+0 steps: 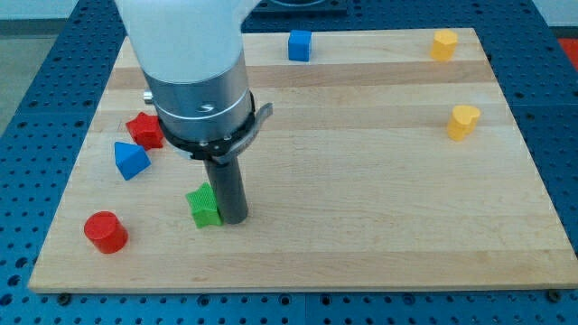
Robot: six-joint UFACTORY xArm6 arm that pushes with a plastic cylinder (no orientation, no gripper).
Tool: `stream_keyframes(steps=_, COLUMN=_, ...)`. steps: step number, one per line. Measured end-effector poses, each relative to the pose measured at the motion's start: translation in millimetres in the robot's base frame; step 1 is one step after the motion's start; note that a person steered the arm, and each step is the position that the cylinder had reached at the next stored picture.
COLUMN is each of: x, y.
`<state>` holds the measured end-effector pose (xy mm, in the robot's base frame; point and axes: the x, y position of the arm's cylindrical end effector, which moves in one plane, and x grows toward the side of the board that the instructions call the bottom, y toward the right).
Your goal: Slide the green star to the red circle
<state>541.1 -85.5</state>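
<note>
Toward the view's lower left of the pale wooden worktop, my tip rests on the boards with the small green plastic star touching its left side. No claw is fitted to this arm, so there is nothing to tell about one being wide, narrow or holding anything; the arm ends in a straight dark rod below a broad grey and white housing that covers much of the upper left of the board.

Left of the green star and a little lower sits the red plastic circle, a short cylinder near the worktop's lower left corner. The two are apart, with bare wood between them. Above the red circle lies a blue plastic block with a pointed, triangular shape, and just above and right of that a red plastic star-like block, partly hidden behind the arm's housing.

Along the view's top edge stands a blue plastic cube, and in the top right corner a yellow plastic block whose exact shape I cannot make out. Below it, near the right edge, is a yellow plastic heart-shaped block. A blue perforated table surrounds the worktop.
</note>
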Motion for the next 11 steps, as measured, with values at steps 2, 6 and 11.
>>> stream_keyframes(steps=2, x=0, y=-33)
stream_keyframes(steps=6, x=-26, y=-42)
stream_keyframes(steps=11, x=-26, y=-94)
